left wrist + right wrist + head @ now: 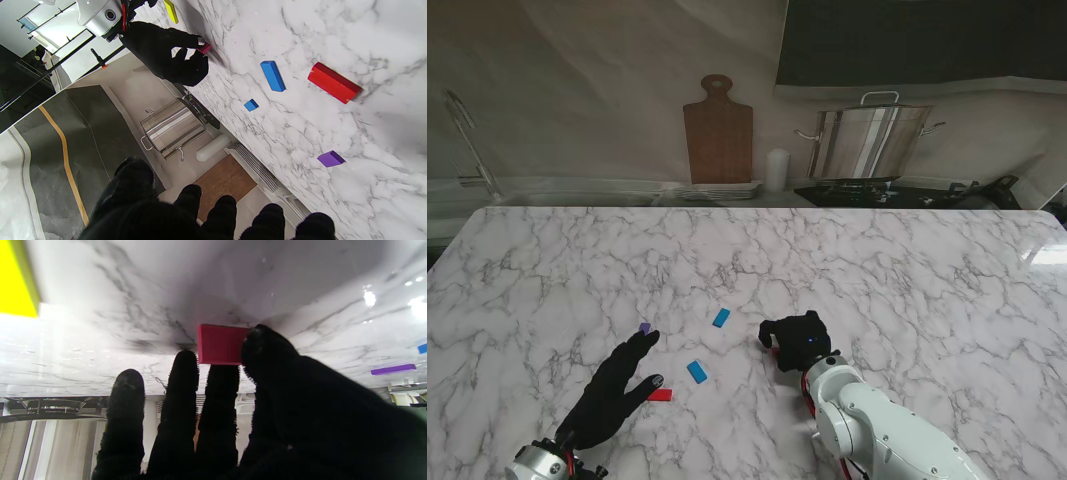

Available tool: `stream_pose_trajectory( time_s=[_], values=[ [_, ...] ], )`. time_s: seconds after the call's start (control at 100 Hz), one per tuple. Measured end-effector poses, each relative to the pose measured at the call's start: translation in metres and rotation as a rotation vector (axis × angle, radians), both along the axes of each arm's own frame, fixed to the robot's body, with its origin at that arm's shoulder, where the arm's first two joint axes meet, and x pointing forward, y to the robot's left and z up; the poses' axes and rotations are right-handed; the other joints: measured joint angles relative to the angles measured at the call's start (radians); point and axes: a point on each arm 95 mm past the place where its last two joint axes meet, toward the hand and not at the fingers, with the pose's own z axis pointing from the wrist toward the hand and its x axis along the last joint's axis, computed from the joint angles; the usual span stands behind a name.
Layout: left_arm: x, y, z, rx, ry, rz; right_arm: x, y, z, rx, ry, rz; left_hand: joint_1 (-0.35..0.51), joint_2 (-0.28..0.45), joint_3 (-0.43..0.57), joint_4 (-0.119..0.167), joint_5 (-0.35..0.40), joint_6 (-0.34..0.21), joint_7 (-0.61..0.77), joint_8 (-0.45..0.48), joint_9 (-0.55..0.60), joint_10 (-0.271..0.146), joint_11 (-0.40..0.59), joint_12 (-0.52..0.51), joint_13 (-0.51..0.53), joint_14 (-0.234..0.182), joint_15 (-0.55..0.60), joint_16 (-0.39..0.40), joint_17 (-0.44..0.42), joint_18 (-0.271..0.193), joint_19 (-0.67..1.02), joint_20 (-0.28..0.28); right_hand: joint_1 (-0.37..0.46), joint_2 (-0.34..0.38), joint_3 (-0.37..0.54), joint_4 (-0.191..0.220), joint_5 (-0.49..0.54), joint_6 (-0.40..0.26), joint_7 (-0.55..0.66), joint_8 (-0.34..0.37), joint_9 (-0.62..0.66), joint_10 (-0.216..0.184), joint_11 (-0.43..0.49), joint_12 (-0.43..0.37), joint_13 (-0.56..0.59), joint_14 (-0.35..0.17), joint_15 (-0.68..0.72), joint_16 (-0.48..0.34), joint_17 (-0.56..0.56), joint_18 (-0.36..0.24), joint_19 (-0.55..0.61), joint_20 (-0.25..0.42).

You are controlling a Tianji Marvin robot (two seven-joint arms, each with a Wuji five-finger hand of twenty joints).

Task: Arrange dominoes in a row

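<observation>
Right hand (797, 338) pinches a small pink domino (220, 344) against the marble table (907, 280); left hand (612, 392) lies splayed, holding nothing.

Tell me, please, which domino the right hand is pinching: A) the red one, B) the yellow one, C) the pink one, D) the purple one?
C: the right hand has thumb and fingers closed on the pink domino at the table.

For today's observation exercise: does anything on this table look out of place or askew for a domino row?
Yes. The dominoes are scattered, not in a row: two blue, a red and a purple lie apart at different angles. The right hand pinches a pink one; a yellow one sits off alone.
</observation>
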Motion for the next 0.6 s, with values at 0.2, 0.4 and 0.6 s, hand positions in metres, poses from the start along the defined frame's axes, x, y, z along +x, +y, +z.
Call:
stream_pose_trajectory(
  time_s=[0.2, 0.4, 0.6],
  values=[
    [0.0, 0.0001, -0.0001, 0.001, 0.0, 0.0, -0.0006, -0.0002, 0.0, -0.004, 0.0, 0.005, 0.0, 0.0, 0.0, 0.0, 0.0, 0.0, 0.0, -0.002, 0.0, 0.0, 0.0, 0.0, 0.0, 0.0, 0.0, 0.0, 0.0, 0.0, 0.0, 0.001, 0.0, -0.019, 0.001, 0.0, -0.014, 0.04, -0.081, -0.072, -0.004, -0.01, 0.035, 0.013, -0.002, -0.002, 0.002, 0.0, -0.001, 0.0, -0.003, 0.0],
    [0.0, 0.0002, -0.0001, 0.001, 0.0, 0.0, -0.0016, 0.0, 0.0005, -0.011, 0.003, 0.012, 0.0, 0.0, 0.0, 0.0, 0.0, 0.0, 0.0, -0.014, 0.0, 0.0, 0.0, 0.0, 0.0, 0.0, 0.0, 0.0, 0.0, 0.0, 0.0, 0.001, -0.007, -0.019, 0.001, 0.0, -0.014, 0.141, -0.193, -0.126, -0.052, -0.009, 0.037, 0.015, -0.014, -0.003, 0.011, 0.002, -0.027, 0.0, -0.015, 0.0],
    [0.0, 0.0003, -0.0002, 0.001, -0.001, 0.0, -0.004, -0.0005, -0.0006, -0.018, 0.0, -0.009, 0.0, 0.0, 0.0, 0.0, 0.0, 0.0, 0.0, -0.025, 0.0, 0.0, 0.0, 0.0, 0.0, 0.0, 0.0, 0.0, 0.0, 0.0, 0.0, 0.001, -0.076, -0.007, 0.0, 0.0, -0.003, 0.162, -0.177, -0.166, -0.077, 0.004, 0.049, 0.025, -0.041, -0.015, 0.05, 0.024, -0.042, 0.0, -0.02, 0.007]
  ],
)
